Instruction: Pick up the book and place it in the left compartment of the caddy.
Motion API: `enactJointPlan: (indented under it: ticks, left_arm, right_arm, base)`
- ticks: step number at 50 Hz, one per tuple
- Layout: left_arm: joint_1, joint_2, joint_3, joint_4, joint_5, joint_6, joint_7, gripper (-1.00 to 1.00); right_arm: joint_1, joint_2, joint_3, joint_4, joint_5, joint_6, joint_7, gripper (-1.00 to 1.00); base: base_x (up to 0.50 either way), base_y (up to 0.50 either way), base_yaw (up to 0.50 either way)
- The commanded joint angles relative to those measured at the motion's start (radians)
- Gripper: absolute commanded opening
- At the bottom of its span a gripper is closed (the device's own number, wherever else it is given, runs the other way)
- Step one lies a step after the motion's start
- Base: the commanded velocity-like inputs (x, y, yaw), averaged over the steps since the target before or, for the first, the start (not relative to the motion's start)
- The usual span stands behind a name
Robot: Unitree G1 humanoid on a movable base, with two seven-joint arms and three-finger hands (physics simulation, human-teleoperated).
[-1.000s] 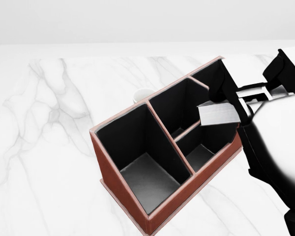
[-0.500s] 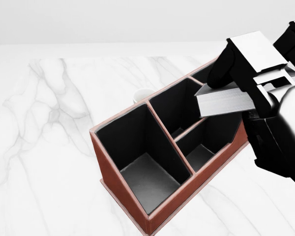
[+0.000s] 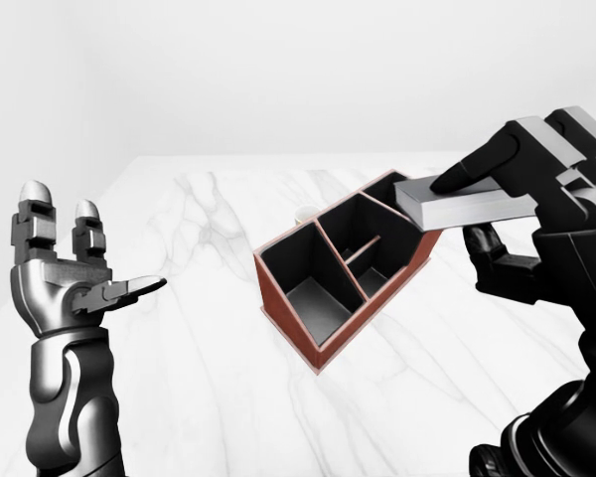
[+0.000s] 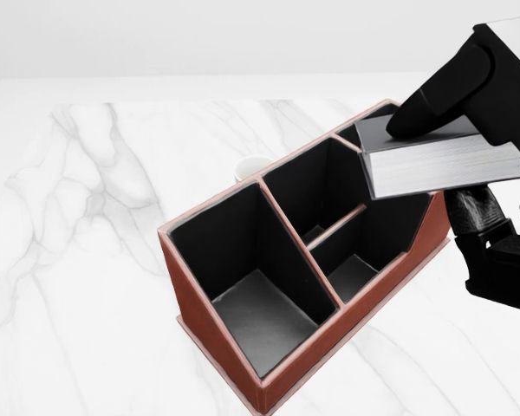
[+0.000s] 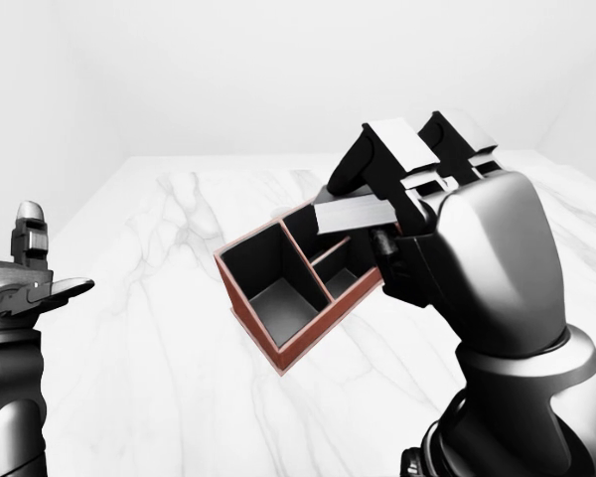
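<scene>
The right hand's fingers [image 4: 433, 100] pinch the book [image 4: 433, 165] flat, clear above the caddy's [image 4: 243, 347] right-hand cells, so it can travel over the dividers toward the large left compartment [image 4: 251, 286]. The left hand [image 3: 65, 288] hangs idle beside the surface [image 3: 209, 348], fingers spread.

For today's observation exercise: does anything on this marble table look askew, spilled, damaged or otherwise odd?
Nothing is spilled or damaged. The red-brown, black-lined caddy sits askew to the white marble table's edges. The grey book, gripped flat in the right hand, hangs over the caddy's right end, not its large left compartment.
</scene>
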Motion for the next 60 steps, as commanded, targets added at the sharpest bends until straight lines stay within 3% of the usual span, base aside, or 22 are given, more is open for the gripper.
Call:
enactJointPlan:
  ticks: [1, 15, 26, 33, 47, 60]
  left_arm:
    - [0.000, -0.001, -0.001, -0.001, 0.001, 0.000, 0.001, 1.00]
    - [0.001, -0.003, -0.003, 0.001, 0.005, 0.000, -0.002, 1.00]
    - [-0.001, 0.000, -0.003, -0.004, 0.001, 0.000, 0.004, 1.00]
    - [0.000, -0.002, -0.004, -0.003, 0.004, 0.000, 0.002, 1.00]
    - [0.002, -0.002, 0.000, -0.004, 0.001, 0.000, 0.000, 1.00]
    - [0.000, 0.000, 0.001, 0.000, 0.000, 0.000, 0.000, 1.00]
  right_arm:
    - [0.005, 0.054, -0.039, -0.009, 0.062, 0.000, 0.000, -1.00]
    - [0.078, 0.156, -0.006, -0.009, 0.085, 0.000, 0.000, -1.00]
    - [0.132, 0.210, 0.083, -0.009, 0.036, 0.000, 0.000, -1.00]
    - [0.188, 0.196, 0.111, -0.009, 0.223, 0.000, 0.000, -1.00]
    - [0.255, 0.116, 0.080, 0.011, 0.702, 0.000, 0.000, -1.00]
    - [0.288, 0.070, 0.070, 0.084, 0.885, 0.000, 0.000, -1.00]
  base:
    - [0.00, 0.00, 0.00]
    - [0.00, 0.00, 0.00]
    - [0.00, 0.00, 0.00]
    - [0.00, 0.00, 0.00]
    - [0.00, 0.00, 0.00]
    - [0.00, 0.00, 0.00]
